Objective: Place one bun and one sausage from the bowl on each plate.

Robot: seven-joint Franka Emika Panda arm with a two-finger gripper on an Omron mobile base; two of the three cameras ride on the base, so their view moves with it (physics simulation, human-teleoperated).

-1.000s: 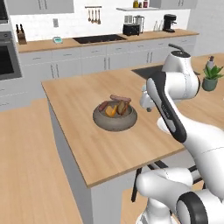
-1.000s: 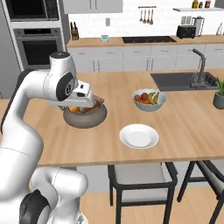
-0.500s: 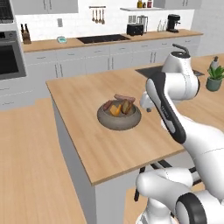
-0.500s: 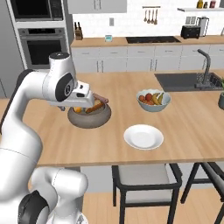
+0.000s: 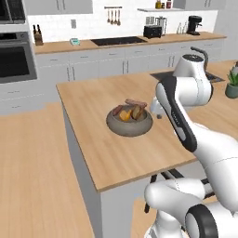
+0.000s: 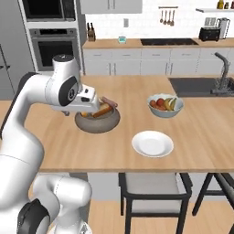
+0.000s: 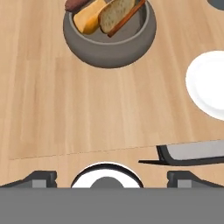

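Observation:
The dark grey-brown bowl (image 5: 129,124) (image 6: 97,121) (image 7: 109,41) stands on the wooden island. In it lie a pale cut bun (image 7: 116,11), an orange-brown bun (image 7: 89,18) and reddish sausages (image 7: 75,4) (image 6: 109,100). A white plate (image 6: 152,143) (image 7: 210,85) rests nearer the island's front edge, to the right of the bowl. My gripper (image 7: 112,177) hangs high above the island's front edge, short of the bowl. Its fingertips (image 7: 41,177) are spread wide and it is open, holding nothing.
A pale blue-grey fruit bowl (image 6: 165,105) stands behind the plate. The sink and tap (image 6: 221,84) are at the island's far right. A dark chair (image 6: 153,183) (image 7: 192,153) is tucked under the front edge. A potted plant (image 5: 232,83) sits at the right.
The whole picture has shifted slightly, so the base has driven a little. Bowl and plate sit a bit further right in the views. The arm's pose and the open jaws are unchanged.

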